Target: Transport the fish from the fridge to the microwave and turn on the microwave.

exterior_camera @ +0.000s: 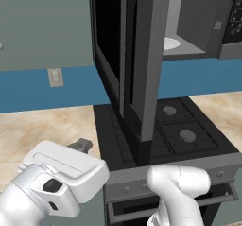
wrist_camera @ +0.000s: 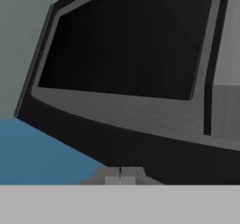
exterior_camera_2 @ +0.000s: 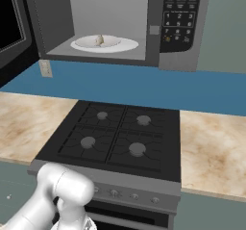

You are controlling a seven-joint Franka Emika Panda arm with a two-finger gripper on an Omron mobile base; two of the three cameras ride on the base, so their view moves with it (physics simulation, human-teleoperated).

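Note:
The black microwave (exterior_camera_2: 180, 12) hangs above the stove with its door (exterior_camera: 142, 55) swung wide open toward me. Inside, the small pale fish (exterior_camera_2: 99, 40) lies on a plate on the white round turntable (exterior_camera_2: 126, 45). My gripper (exterior_camera: 84, 145) is low on the left, over the counter beside the stove and below the door's outer face. In the hand view the dark window door (wrist_camera: 126, 45) looms close, and the gripper (wrist_camera: 120, 175) has its tips pressed together, shut on nothing. The fridge is out of view.
A black gas stove (exterior_camera_2: 115, 135) with several burners sits under the microwave, knobs along its front. Beige counter (exterior_camera_2: 211, 147) runs on both sides. A wall outlet (exterior_camera: 56, 77) sits on the blue backsplash at the left.

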